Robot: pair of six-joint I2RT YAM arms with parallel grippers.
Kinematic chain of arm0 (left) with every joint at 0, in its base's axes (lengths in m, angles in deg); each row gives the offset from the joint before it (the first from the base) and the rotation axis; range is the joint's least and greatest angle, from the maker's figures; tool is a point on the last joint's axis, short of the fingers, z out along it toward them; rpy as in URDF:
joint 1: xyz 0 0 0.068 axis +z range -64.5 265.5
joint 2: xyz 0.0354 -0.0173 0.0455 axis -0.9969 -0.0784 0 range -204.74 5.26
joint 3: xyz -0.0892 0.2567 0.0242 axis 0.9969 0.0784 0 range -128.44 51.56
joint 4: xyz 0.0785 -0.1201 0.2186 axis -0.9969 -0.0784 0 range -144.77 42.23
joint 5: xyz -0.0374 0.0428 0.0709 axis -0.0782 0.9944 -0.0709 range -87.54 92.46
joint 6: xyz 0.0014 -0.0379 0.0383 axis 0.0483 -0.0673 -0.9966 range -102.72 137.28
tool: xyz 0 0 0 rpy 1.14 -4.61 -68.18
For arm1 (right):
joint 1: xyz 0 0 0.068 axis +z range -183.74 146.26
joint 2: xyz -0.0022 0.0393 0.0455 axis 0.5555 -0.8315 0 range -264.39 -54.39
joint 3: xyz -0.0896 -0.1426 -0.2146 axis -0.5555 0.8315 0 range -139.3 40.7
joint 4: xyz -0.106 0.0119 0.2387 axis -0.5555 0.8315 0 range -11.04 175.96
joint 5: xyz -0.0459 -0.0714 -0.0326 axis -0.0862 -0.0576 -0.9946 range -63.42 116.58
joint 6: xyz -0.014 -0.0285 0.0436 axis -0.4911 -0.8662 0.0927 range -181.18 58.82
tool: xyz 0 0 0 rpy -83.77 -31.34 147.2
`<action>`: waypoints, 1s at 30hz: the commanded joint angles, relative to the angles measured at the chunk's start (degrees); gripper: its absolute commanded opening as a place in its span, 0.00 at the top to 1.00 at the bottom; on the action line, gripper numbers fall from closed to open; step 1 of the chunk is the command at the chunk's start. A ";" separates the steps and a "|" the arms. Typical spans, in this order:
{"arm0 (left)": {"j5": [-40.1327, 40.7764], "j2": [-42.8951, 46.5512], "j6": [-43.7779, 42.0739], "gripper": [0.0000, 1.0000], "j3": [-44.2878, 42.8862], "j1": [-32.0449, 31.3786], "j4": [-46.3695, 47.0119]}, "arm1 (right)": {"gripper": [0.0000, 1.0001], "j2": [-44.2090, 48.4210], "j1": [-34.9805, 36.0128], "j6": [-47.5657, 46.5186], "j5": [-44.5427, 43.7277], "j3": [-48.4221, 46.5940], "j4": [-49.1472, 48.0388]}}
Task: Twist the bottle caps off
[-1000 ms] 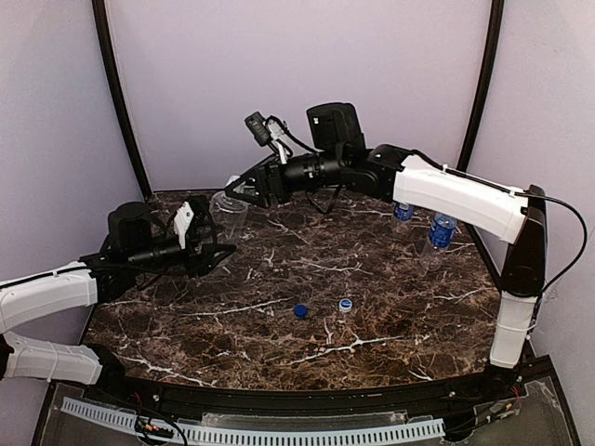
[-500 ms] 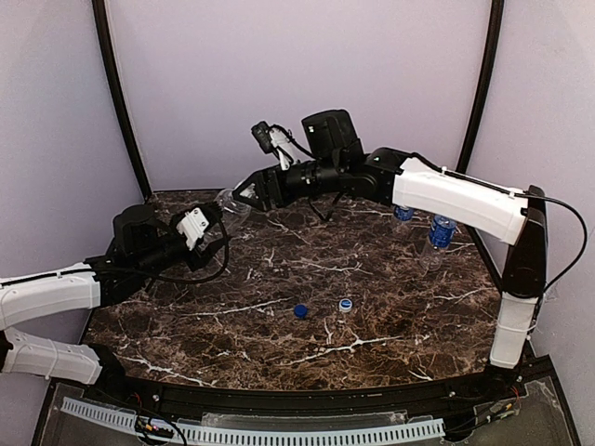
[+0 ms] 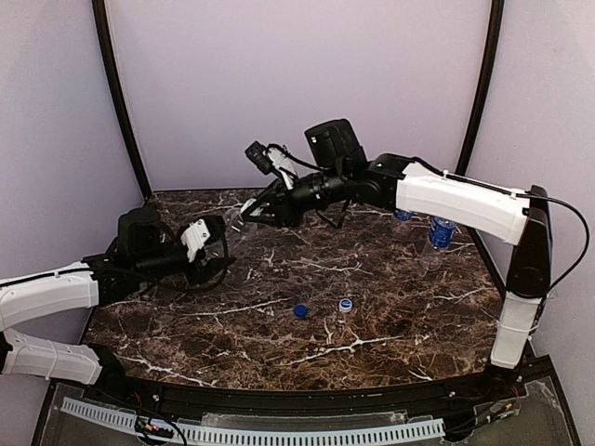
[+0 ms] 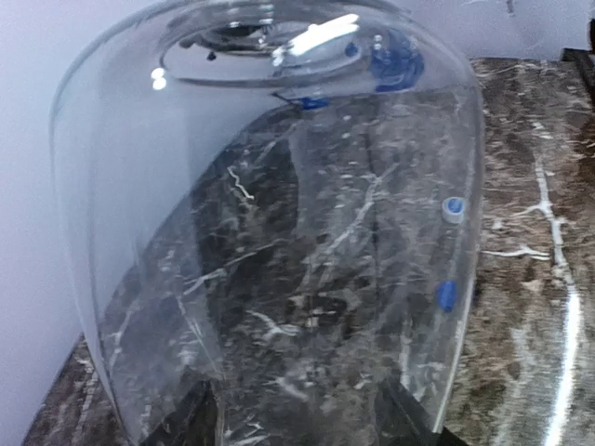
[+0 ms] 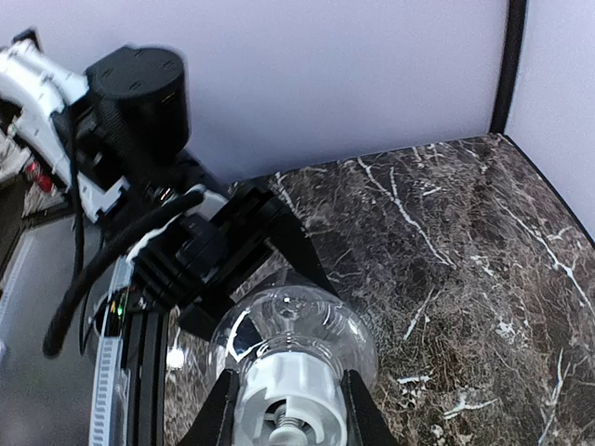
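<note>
Across the back and sides run plain lilac walls (image 3: 307,74), with black poles (image 3: 119,102) rising at the rear corners. The surface (image 3: 400,316) is dark brown marble with white veins. A blue cap (image 3: 300,310) lies near its middle front, and a pale cap (image 3: 346,304) lies near it to the right. Two labelled bottles (image 3: 442,232) stand at the right rear, one partly hidden by the right arm.

At the left rear the left fingers (image 4: 181,423) grip the clear bottle (image 3: 226,234) by its body, tilted with its neck toward the right arm. The right fingers (image 5: 221,416) are closed on its white cap (image 5: 286,390), one on each side.

A second ago the clear bottle was higher and nearer the back wall. It has since come down and forward as the left wrist turned. The right arm has dropped with it, and its fingers, which stood apart then, have shut on the white cap. The loose caps and the labelled bottles have not moved.
</note>
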 commanded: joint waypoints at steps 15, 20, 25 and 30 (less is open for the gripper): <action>-34.75 0.30 0.58 0.54 -4.85 -2.59 -21.82 | 0.89 6.27 11.44 -79.05 -7.51 3.56 31.07; -29.38 0.65 1.66 0.54 -3.97 -2.59 -19.51 | 0.38 11.75 11.26 -69.34 -9.31 10.69 15.95; -17.84 1.36 3.90 0.54 -0.76 -2.59 -9.28 | 0.02 16.58 8.99 -55.49 -6.18 14.97 7.29; -8.13 1.43 2.23 0.55 1.30 -2.59 -0.75 | 0.01 17.64 5.99 -35.72 -6.65 15.20 0.84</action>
